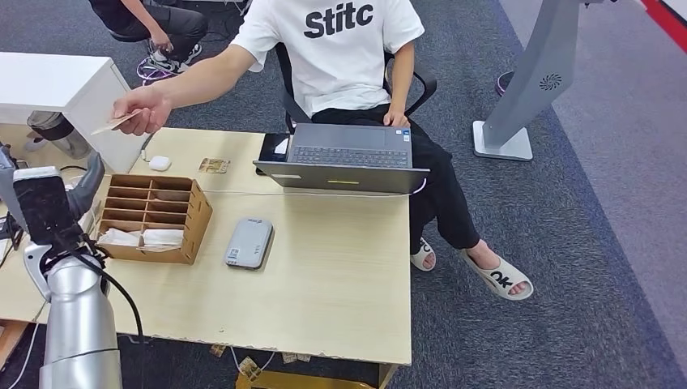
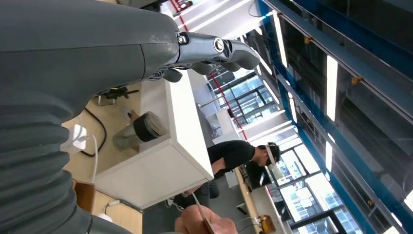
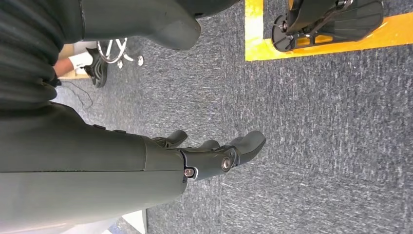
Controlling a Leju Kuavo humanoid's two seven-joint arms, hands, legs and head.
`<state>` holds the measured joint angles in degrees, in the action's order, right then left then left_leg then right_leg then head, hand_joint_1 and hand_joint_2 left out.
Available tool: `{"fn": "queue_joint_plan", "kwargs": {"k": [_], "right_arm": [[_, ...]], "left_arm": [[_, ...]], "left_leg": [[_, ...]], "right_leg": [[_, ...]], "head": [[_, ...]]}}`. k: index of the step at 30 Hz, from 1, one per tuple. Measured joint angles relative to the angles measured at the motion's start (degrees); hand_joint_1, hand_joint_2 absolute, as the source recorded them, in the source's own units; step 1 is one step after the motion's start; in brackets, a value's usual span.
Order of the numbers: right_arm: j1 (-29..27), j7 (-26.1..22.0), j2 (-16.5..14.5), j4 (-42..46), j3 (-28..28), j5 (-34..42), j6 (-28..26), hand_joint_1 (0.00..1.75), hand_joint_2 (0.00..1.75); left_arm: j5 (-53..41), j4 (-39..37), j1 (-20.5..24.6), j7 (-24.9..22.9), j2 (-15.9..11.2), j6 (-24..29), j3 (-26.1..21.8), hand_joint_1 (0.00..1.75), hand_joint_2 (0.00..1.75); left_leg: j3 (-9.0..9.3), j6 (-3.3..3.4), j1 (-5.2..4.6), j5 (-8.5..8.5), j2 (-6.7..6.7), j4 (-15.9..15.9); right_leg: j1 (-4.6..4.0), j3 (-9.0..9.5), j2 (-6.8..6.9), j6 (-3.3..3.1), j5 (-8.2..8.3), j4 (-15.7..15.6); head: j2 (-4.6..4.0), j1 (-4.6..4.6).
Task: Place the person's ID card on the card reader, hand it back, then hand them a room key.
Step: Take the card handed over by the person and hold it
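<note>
A light wooden table (image 1: 340, 275) took up most of the head view, with a person in a white printed T-shirt (image 1: 336, 49) seated in a black chair at its far side. An open grey laptop (image 1: 347, 158) sat at the far edge of the table in front of that person. Toward the table's left stood a brown cardboard organizer (image 1: 154, 215) divided into slots, with white papers lying in its nearest compartments. Just beside the organizer, toward the middle of the table, lay the grey card reader (image 1: 249, 241), flat and with nothing on it. A white earbud case (image 1: 160, 163) and a small patterned card (image 1: 214, 165) rested near the far edge, between the organizer and the laptop. The person's hand (image 1: 144, 109) reached out over the table's far left corner, pinching the ID card (image 1: 115, 122) and holding it in the air, well apart from the card reader. The silver left arm (image 1: 77, 324) rose at the left edge of the head view; in the left wrist view the left hand (image 2: 204, 51) held nothing, its fingers stretched forward and slightly parted, short of the offered card. In the right wrist view the right hand (image 3: 209, 153) hung over grey carpet (image 3: 316, 146), empty, its fingers loosely extended.
</note>
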<state>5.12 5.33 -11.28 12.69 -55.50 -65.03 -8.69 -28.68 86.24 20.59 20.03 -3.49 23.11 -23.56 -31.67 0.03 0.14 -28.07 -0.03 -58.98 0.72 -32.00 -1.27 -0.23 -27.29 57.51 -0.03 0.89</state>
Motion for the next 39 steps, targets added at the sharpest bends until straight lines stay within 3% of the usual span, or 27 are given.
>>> {"fn": "queue_joint_plan", "kwargs": {"k": [9,13,29,39], "right_arm": [[0.2,0.6,-0.2,-0.2,0.7,-1.5,0.9,0.0,1.75],[0.2,0.9,-0.2,-0.3,1.2,-2.1,1.1,0.0,1.75],[0.2,1.8,-0.3,-0.4,2.1,-3.9,2.1,0.0,1.75],[0.0,2.0,-0.4,-0.4,2.4,-4.4,2.5,0.0,1.75]], "left_arm": [[-13.7,-5.1,6.2,-5.6,-4.2,2.4,10.3,0.0,1.75],[-19.3,-7.2,8.7,-8.6,-6.3,2.8,15.0,1.71,1.75],[-40.2,-15.2,17.4,-19.8,-14.1,2.1,32.2,1.75,1.75],[-52.2,-18.2,19.2,-25.9,-17.5,-0.7,40.4,1.75,1.75]], "left_leg": [[-0.05,-0.03,0.0,0.07,0.0,0.0],[-0.07,-0.03,0.0,0.08,0.0,0.0],[-0.25,-0.02,0.02,0.21,0.0,0.0],[-0.32,-0.05,0.03,0.24,0.01,0.0]], "right_leg": [[0.0,-0.05,0.0,-0.03,0.08,0.0],[0.0,-0.07,0.0,-0.03,0.1,0.0],[0.0,-0.23,0.0,-0.09,0.22,0.0],[0.0,-0.29,-0.02,-0.11,0.24,0.0]], "head": [[-0.01,0.01],[0.01,0.01],[0.0,-0.02],[-0.01,0.0]]}}
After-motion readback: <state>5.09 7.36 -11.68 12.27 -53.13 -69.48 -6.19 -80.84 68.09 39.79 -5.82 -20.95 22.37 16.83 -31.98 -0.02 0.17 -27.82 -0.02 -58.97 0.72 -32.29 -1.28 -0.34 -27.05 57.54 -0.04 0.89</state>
